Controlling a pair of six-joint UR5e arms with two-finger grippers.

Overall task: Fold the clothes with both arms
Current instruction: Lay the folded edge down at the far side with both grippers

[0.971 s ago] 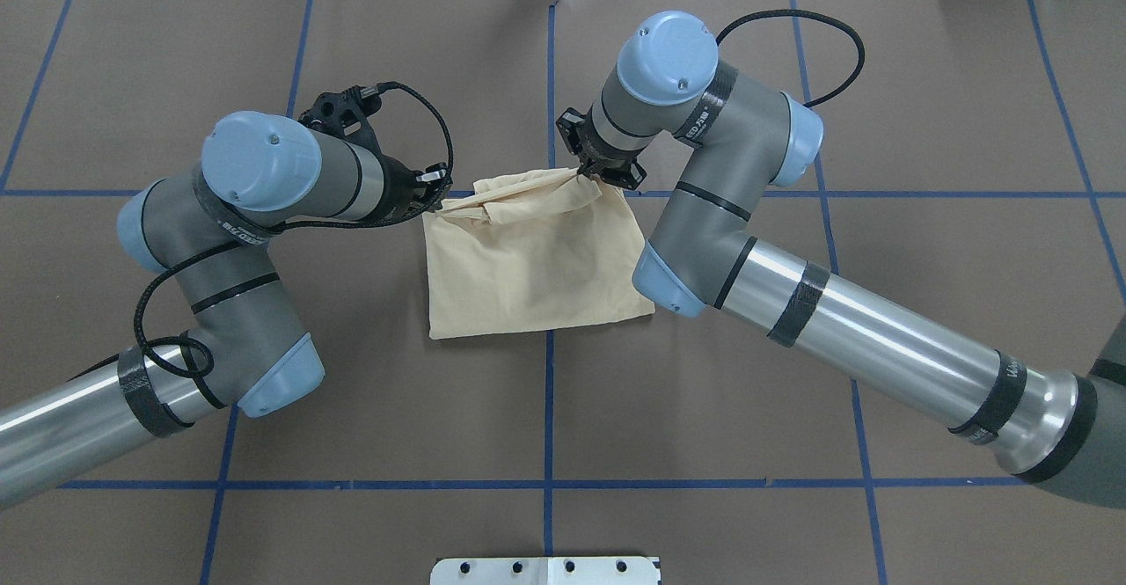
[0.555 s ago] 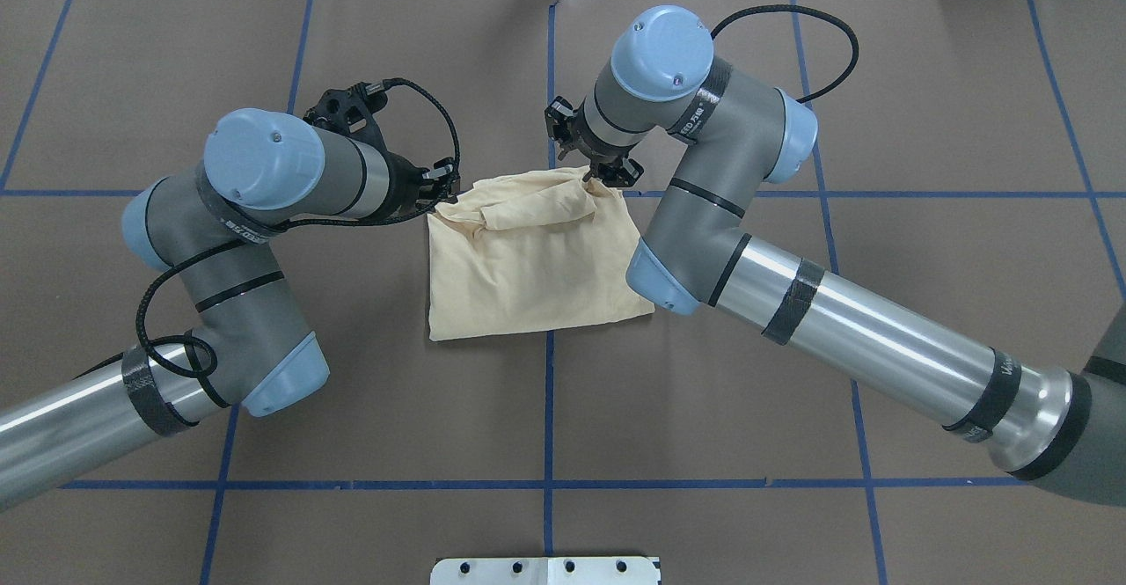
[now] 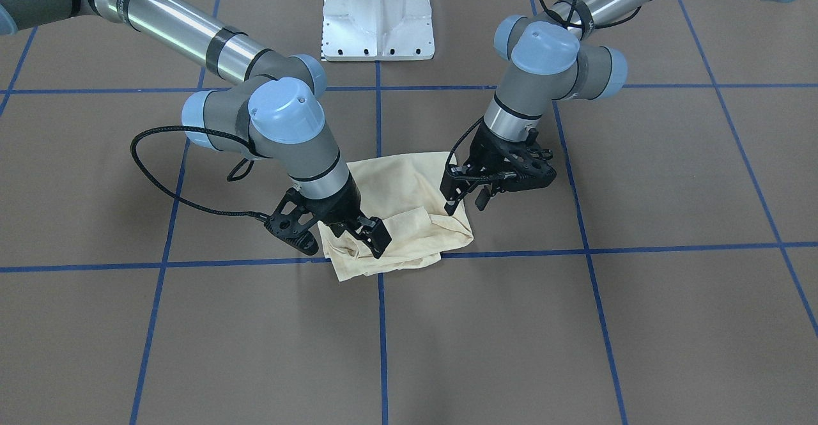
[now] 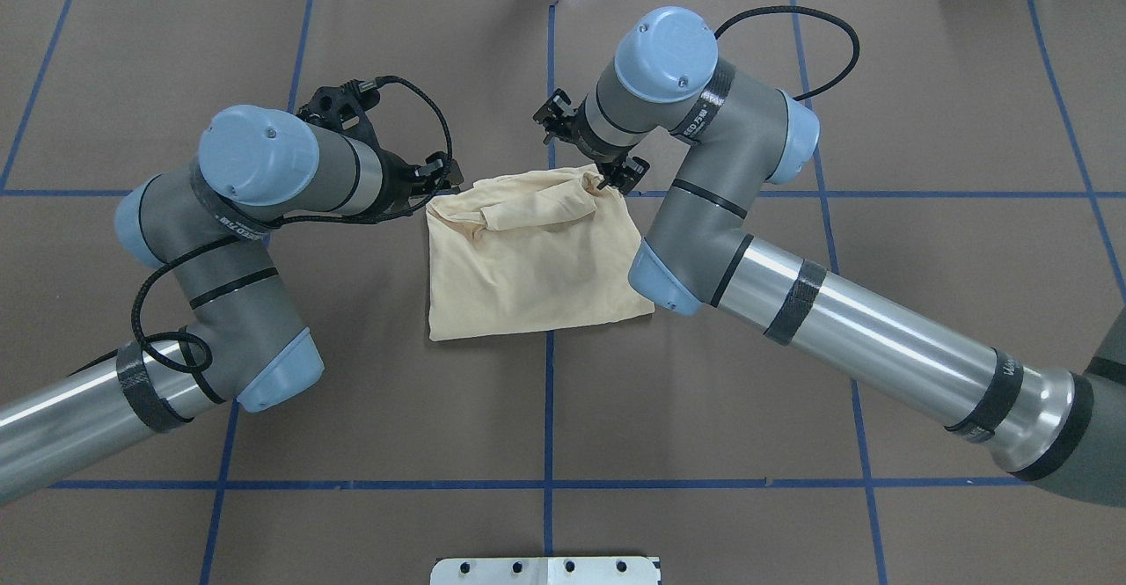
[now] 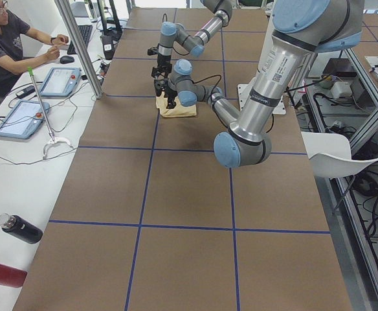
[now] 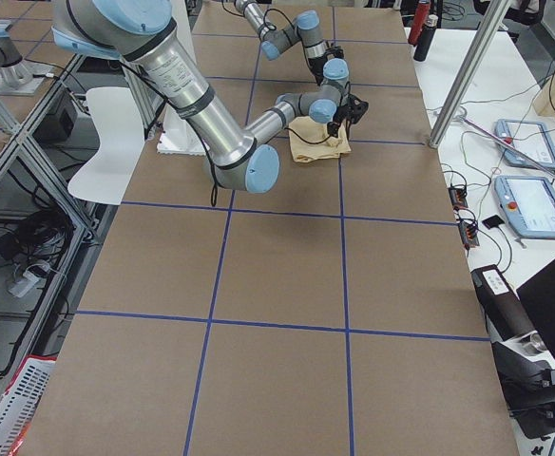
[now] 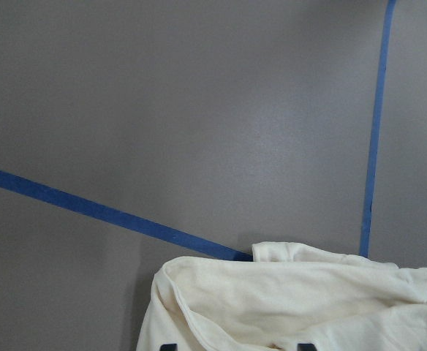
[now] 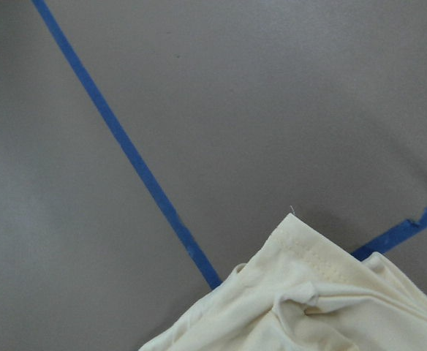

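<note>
Two sets of fingers: one is held at each far corner of the shirt (image 4: pixel 528 259).
Left fingers (image 7: pixel 168 346): spread apart in the left wrist view, with nothing clasped between them. The left gripper (image 3: pixel 465 202) is held at the shirt's far corner on the robot's left.
Right fingers: spread apart, with nothing clasped between them. The right gripper (image 3: pixel 365 233) is held over the bunched cloth at the far corner on the robot's right.
Arms: the left arm (image 4: pixel 237 242) and the right arm (image 4: pixel 792 303) are bent sharply and brought in from opposite sides.
Surface: the worktop (image 4: pixel 704 409) is covered with brown sheeting and divided into large squares by blue tape lines (image 4: pixel 548 409).
Base: a white metal pedestal (image 3: pixel 378 16) is set at the robot's edge.
Room: a seated person (image 5: pixel 8 45) is seen at a white side desk in the left side view. Touch panels (image 5: pixel 59 81), a black bottle (image 5: pixel 21 228) and a red bottle (image 5: pixel 1 273) lie on that desk. A white chair (image 6: pixel 106 133) is seen beside the worktop.
Shirt, place: laid at the middle of the worktop, over a crossing of the tape lines.
Shirt, lie: folded to a rough rectangle, plain side up. Its long axis is run across the worktop, from the robot's left to its right. A flat, slightly skewed edge is turned toward the robot, and a rolled, rumpled fold is turned away from it.
</note>
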